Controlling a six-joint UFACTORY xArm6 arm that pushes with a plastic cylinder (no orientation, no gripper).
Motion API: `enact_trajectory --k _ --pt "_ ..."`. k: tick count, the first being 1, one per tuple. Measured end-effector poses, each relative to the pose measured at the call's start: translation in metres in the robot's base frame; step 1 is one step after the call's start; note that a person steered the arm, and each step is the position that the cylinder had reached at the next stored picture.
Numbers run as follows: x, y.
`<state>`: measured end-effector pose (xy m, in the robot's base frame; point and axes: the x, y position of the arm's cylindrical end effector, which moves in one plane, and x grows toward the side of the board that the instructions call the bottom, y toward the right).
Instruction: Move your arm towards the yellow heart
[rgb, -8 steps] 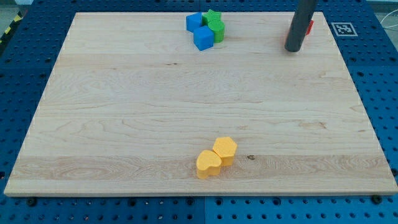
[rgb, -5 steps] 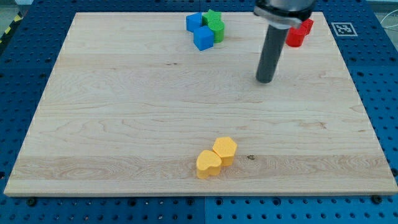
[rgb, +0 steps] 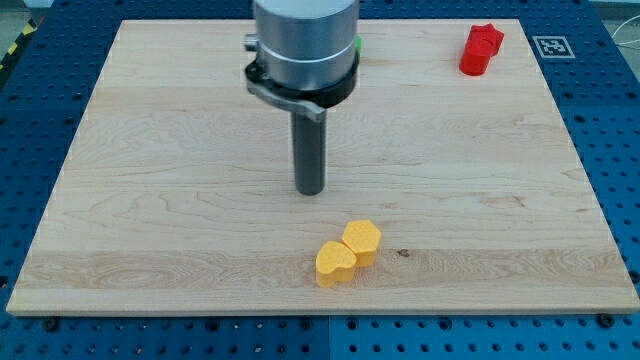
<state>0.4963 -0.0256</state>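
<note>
Here my tip (rgb: 310, 190) rests on the wooden board (rgb: 150, 200), close to its middle, at the end of a straight dark rod that hangs from a grey cylindrical mount. There is no pincer on this arm, only the bare rod, so nothing is held or clamped.

Just below my tip, toward the view's bottom and a little to the right, lies the yellow heart (rgb: 335, 263). A short strip of bare wood separates the two, and nothing lies between them. Touching the heart on its upper right side is a second yellow block (rgb: 362, 241), roughly hexagonal, which sits slightly nearer to my tip than the heart does.

Far off at the view's top right corner of the board stand two touching red blocks (rgb: 480, 48), well apart from everything else; one is a star, the other a cylinder. A sliver of a green block (rgb: 358, 44) peeks out beside the grey mount, which hides the rest of it.
</note>
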Motion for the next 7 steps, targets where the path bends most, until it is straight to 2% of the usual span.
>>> enact_trajectory --k 3,4,5,7 --pt "0.01 -0.011" --pt "0.014 -0.039" --pt "0.046 -0.063" --pt "0.113 -0.015"
